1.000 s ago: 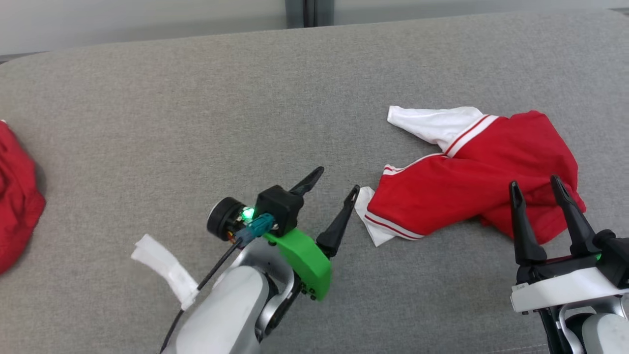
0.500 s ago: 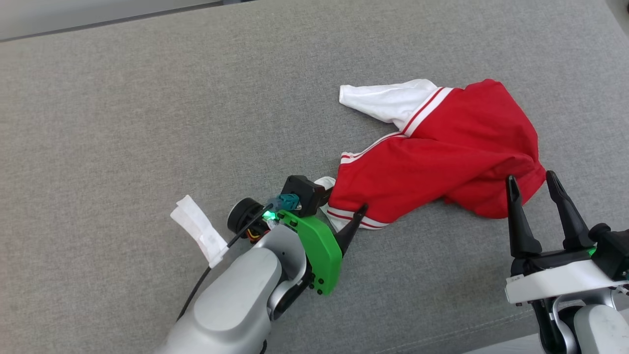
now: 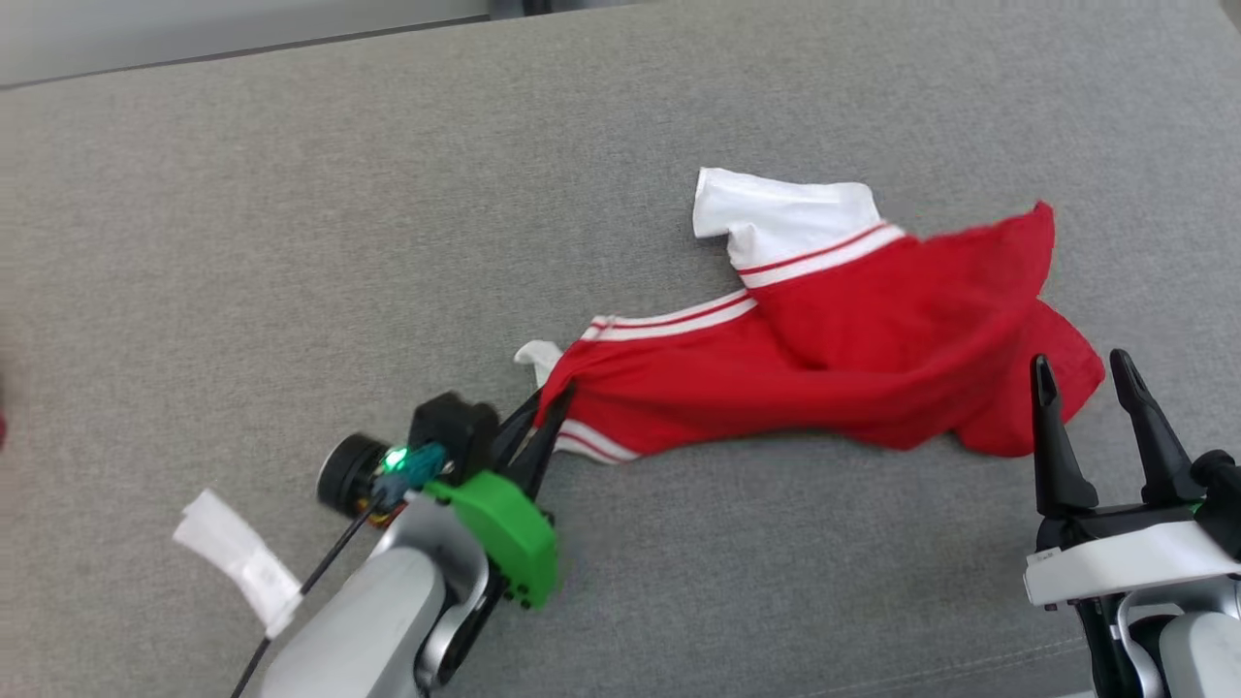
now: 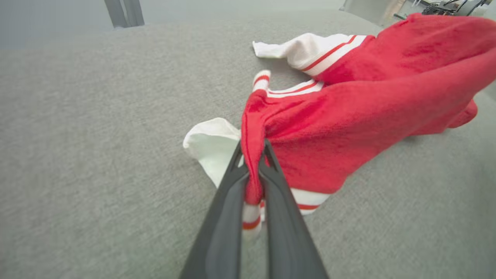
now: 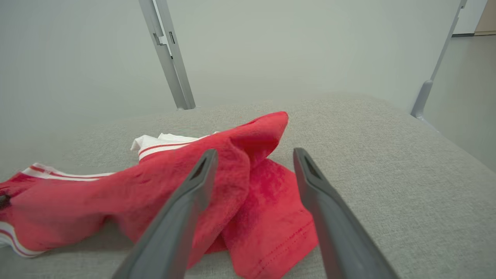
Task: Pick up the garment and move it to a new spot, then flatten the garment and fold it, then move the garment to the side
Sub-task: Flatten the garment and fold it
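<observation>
The left gripper [image 4: 252, 150] is clenched on the garment [image 4: 348, 112]. In the left wrist view its 2 dark fingers [image 4: 228, 217] rise from the bottom centre, pinching a fold of red cloth and its white, red-striped hem between them. In the head view this grip sits left of centre in the lower half. From there the garment [image 3: 824, 378] stretches toward the right of the frame across the grey cushion [image 3: 291, 242]. A white sleeve lies at the upper centre and a small white flap shows beside the pinched end.

The right gripper [image 3: 1081, 366] stands at the lower right, jaws apart and holding nothing, its tips by the garment's red right end. In the right wrist view 1 finger overlaps that crumpled end; whether it touches, I cannot tell.

A green guard [image 3: 504, 543] and a white tag [image 3: 238, 567] sit on the left arm.
</observation>
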{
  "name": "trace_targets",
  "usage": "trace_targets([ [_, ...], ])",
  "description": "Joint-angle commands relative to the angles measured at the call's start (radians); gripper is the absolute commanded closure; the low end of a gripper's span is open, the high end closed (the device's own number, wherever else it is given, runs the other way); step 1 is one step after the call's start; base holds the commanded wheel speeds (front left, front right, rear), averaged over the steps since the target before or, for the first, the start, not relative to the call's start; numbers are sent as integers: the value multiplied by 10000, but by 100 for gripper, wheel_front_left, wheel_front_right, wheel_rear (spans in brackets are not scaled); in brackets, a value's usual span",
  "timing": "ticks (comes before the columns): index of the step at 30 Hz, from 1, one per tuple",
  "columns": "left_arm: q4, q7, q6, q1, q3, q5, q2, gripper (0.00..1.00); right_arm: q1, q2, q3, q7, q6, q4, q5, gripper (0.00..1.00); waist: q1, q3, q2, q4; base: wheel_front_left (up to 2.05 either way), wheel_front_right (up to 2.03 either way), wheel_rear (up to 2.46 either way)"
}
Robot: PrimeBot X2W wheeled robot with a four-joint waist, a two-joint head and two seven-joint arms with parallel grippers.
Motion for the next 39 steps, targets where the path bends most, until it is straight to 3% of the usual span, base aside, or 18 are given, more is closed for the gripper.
trace_targets([
  [1, -284, 53, 241, 426, 118, -110, 286, 100, 101, -20, -69, 38, -9, -27, 1, 0, 0, -312, 0, 429, 0, 0, 0],
  [8, -2436, 175, 2120, 3172, 1444, -909, 1891, 100, 375, -19, -370, 295, -11, -155, -111, 0, 0, -589, 0, 1069, 0, 0, 0],
  [12, -2986, 146, 2623, 4225, 1895, -1398, 2160, 100, 520, -52, -488, 474, -11, -315, -169, 0, 0, -706, 0, 1307, 0, 0, 0],
  [15, -3049, 104, 2619, 4639, 1988, -1717, 2043, 100, 584, -85, -481, 607, -9, -442, -227, 0, 0, -800, 0, 1380, 0, 0, 0],
  [16, -3032, -34, 2584, 4729, 2067, -1880, 1884, 65, 623, -89, -466, 685, -9, -496, -252, 0, 0, -843, 0, 1403, 0, 0, 0],
  [17, -3005, -177, 2534, 4731, 2094, -1888, 1835, 0, 653, -91, -452, 743, -9, -535, -291, 0, 0, -884, 0, 1417, 0, 0, 0],
  [24, -3483, -1576, 2649, 4193, 2848, -1087, 1422, 0, 863, -87, -335, 1162, -9, -889, -450, 0, 0, -1230, 0, 1432, 0, 0, 0],
  [30, -3979, -1653, 2764, 3781, 3346, -17, 1548, 0, 1067, -18, -150, 1487, -9, -1133, -483, 0, 0, -1558, 0, 1381, 0, 0, 0],
  [39, -3882, -1655, 2681, 3641, 3469, 460, 1586, 0, 1199, -9, 22, 1726, -9, -1283, -379, 0, 0, -1648, 0, 1280, 0, 0, 0],
])
